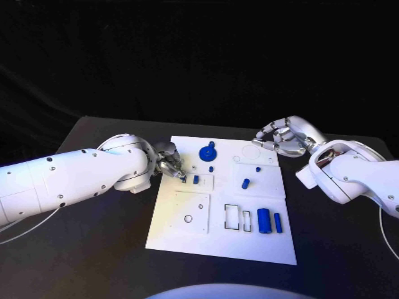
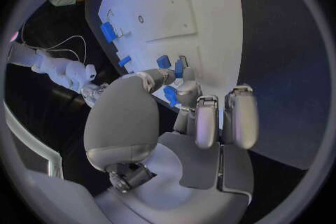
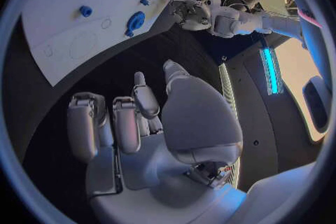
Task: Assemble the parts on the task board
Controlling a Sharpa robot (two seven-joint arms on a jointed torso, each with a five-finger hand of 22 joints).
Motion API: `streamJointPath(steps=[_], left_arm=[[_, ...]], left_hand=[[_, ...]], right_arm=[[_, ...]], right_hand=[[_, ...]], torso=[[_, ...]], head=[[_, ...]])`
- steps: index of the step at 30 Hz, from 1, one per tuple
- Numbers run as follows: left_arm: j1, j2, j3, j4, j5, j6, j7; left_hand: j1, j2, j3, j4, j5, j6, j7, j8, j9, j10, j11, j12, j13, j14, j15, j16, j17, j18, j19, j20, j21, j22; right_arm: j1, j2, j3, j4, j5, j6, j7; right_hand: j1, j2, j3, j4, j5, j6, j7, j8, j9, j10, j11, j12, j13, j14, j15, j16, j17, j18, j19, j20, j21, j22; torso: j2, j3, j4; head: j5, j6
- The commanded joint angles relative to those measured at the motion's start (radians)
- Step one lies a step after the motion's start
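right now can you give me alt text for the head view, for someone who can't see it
A white task board lies on a black table between two white robot arms. The left hand is above the board's left side near a small blue part, while the right hand hovers, fingers curled, at its far right corner. More blue parts sit on the board.

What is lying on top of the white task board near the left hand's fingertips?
A small blue part stands on the task board just beside the left hand. The fingers touch a blue piece; how it sits under them is covered.
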Motion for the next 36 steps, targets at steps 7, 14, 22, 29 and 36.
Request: streamJointPath(steps=[7, 14, 22, 29, 36], left_arm=[[-0.017, -0.035, 0.001, 0.035, 0.009, -0.163, 0.116], [-0.034, -0.040, 0.000, 0.028, -0.031, -0.162, 0.140], [-0.055, -0.025, -0.001, -0.004, -0.100, -0.156, 0.165], [-0.061, -0.015, -0.002, -0.023, -0.106, -0.132, 0.169], [-0.062, -0.010, -0.001, -0.031, -0.096, -0.081, 0.150]], left_hand=[[0.009, -0.006, 0.179, -0.183, 0.019, 0.017, -0.009, -0.002, -0.001, 0.011, -0.002, -0.004, 0.001, 0.100, -0.008, 0.008, 0.250, -0.014, 0.006, -0.004, 0.008, 0.015], [0.008, -0.007, 0.179, -0.183, 0.020, 0.018, -0.009, -0.003, -0.001, 0.010, -0.003, -0.006, -0.002, 0.100, -0.008, 0.008, 0.250, -0.014, 0.007, -0.004, 0.008, 0.016], [0.009, -0.007, 0.178, -0.184, 0.021, 0.018, -0.009, -0.003, -0.001, 0.010, -0.003, -0.007, -0.003, 0.101, -0.008, 0.009, 0.252, -0.015, 0.007, -0.004, 0.009, 0.017], [0.009, -0.007, 0.178, -0.184, 0.021, 0.018, -0.009, -0.003, -0.001, 0.010, -0.003, -0.006, -0.002, 0.101, -0.008, 0.009, 0.252, -0.015, 0.008, -0.004, 0.009, 0.019], [0.009, -0.007, 0.178, -0.184, 0.021, 0.018, -0.009, -0.003, -0.001, 0.010, -0.003, -0.007, -0.003, 0.101, -0.008, 0.009, 0.252, -0.015, 0.008, -0.004, 0.010, 0.019]], right_arm=[[-0.002, -0.003, 0.000, 0.002, 0.000, -0.002, 0.013], [-0.003, -0.003, 0.000, 0.002, 0.000, -0.002, 0.013], [-0.003, -0.004, 0.000, 0.002, 0.000, -0.002, 0.012], [-0.004, -0.004, 0.000, 0.002, 0.000, -0.002, 0.012], [-0.004, -0.004, 0.000, 0.002, 0.000, -0.002, 0.012]], right_hand=[[-0.003, 0.007, -0.008, -0.001, 0.007, -0.002, -0.006, 0.008, -0.001, -0.003, -0.006, -0.005, -0.001, 0.066, -0.007, -0.004, 0.080, 0.013, 0.025, -0.008, -0.002, 0.178], [-0.003, 0.007, -0.008, -0.001, 0.007, -0.002, -0.006, 0.008, -0.001, -0.003, -0.006, -0.005, -0.001, 0.066, -0.007, -0.004, 0.080, 0.013, 0.025, -0.008, -0.002, 0.178], [-0.003, 0.007, -0.008, -0.001, 0.007, -0.002, -0.006, 0.008, -0.001, -0.003, -0.006, -0.005, -0.001, 0.066, -0.007, -0.004, 0.080, 0.013, 0.025, -0.008, -0.002, 0.178], [-0.003, 0.007, -0.008, -0.001, 0.007, -0.002, -0.006, 0.008, -0.001, -0.003, -0.006, -0.005, -0.001, 0.066, -0.007, -0.004, 0.080, 0.013, 0.025, -0.008, -0.002, 0.178], [-0.003, 0.009, -0.008, -0.001, 0.009, -0.002, -0.006, 0.008, -0.001, -0.003, -0.006, -0.004, -0.001, 0.066, -0.007, -0.004, 0.080, 0.013, 0.025, -0.008, -0.002, 0.178]], torso=[[-0.002, 0.0001, 0.0037], [-0.002, 0.0001, 0.0011], [0.000, -0.0002, -0.0009], [0.001, 0.0003, -0.0011], [0.000, -0.0001, 0.0008]], head=[[-0.001, -0.004], [0.002, -0.006], [0.003, -0.006], [0.001, -0.007], [-0.001, -0.009]])
